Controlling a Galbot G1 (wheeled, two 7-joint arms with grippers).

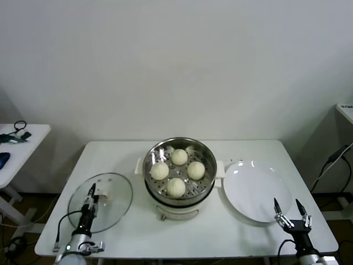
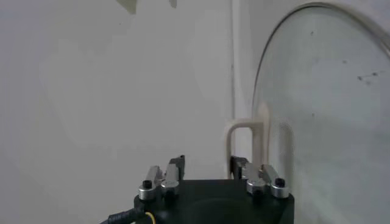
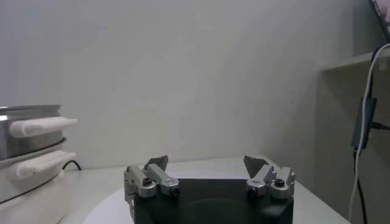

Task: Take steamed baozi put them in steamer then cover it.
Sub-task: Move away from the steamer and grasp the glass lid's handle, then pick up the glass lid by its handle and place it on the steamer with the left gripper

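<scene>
Four cream-white baozi [image 1: 179,157] [image 1: 160,170] [image 1: 196,170] [image 1: 176,187] lie in the shiny steel steamer [image 1: 165,145] on its white cooker base [image 1: 172,211] at the table's middle. The steamer stands uncovered. The clear glass cover [image 1: 113,212] lies flat on the table to its left. My left gripper [image 1: 90,197] is over the cover, just beside its cream handle [image 1: 105,194]. In the left wrist view the gripper [image 2: 207,161] is open, with the handle [image 2: 247,135] close ahead and slightly to one side and the glass [image 2: 323,109] beyond. My right gripper [image 1: 290,212] [image 3: 207,161] is open and empty at the front right.
An empty white plate [image 1: 256,190] lies right of the steamer, just ahead of my right gripper. The steamer's white side handles [image 3: 42,126] show in the right wrist view. A side table [image 1: 25,141] with small items stands at far left.
</scene>
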